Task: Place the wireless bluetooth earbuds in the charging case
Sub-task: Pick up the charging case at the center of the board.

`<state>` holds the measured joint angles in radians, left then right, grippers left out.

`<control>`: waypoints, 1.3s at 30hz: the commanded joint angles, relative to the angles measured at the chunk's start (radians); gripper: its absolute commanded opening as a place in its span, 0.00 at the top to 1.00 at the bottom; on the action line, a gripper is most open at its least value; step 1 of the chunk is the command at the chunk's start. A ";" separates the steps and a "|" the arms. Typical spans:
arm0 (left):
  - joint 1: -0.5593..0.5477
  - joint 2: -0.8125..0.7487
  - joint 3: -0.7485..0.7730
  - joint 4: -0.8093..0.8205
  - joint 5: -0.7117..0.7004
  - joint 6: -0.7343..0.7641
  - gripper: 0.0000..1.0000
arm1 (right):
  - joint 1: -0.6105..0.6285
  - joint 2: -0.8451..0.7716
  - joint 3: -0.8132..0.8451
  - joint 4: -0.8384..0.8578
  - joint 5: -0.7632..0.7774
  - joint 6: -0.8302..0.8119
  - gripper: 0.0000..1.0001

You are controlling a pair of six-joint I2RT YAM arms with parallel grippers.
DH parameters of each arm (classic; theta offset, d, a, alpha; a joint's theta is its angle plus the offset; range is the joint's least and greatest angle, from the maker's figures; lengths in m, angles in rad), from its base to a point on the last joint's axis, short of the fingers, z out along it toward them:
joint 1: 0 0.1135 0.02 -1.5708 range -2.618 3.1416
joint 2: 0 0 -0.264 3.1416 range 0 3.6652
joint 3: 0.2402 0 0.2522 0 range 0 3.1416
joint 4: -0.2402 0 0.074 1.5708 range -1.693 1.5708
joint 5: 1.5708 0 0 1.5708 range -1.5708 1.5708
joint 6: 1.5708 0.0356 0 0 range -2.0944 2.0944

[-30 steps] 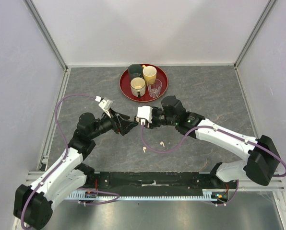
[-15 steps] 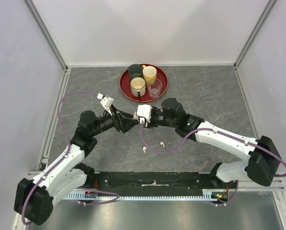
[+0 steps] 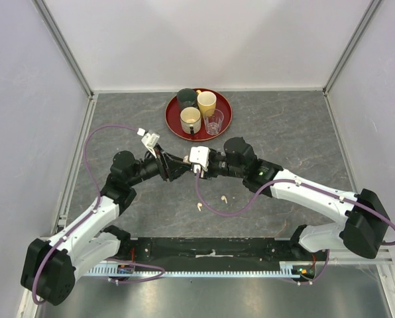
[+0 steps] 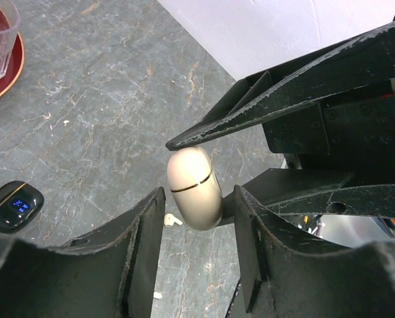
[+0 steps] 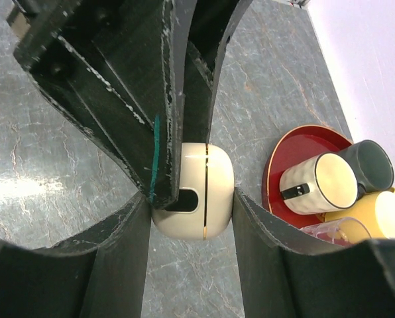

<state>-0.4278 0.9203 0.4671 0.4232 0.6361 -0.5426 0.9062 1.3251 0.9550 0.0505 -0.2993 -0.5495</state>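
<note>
Above the middle of the table (image 3: 303, 132), the cream charging case (image 5: 201, 192) hangs with its lid closed, clamped in our right jaws; our left jaws straddle it, and we cannot tell whether they grip it. Below lie a cream-white earbud (image 3: 223, 197) and its twin (image 3: 199, 206), loose, so we judge nothing inserted: lid to open, buds to seat.
</note>
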 commanded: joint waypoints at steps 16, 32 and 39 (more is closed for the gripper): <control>-0.005 0.022 0.022 0.066 0.050 -0.008 0.98 | 0.017 -0.050 -0.015 0.075 -0.001 0.006 0.48; -0.005 -0.263 -0.084 0.057 -0.263 0.185 0.98 | 0.016 -0.210 -0.026 0.095 0.283 0.369 0.02; -0.003 -0.389 -0.123 0.103 -0.297 0.302 0.98 | -0.012 -0.202 0.117 0.014 0.406 0.914 0.02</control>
<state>-0.4290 0.5701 0.3550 0.4515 0.3904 -0.3668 0.9108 1.1107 0.9520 0.0986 0.0540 -0.0090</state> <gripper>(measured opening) 0.334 0.979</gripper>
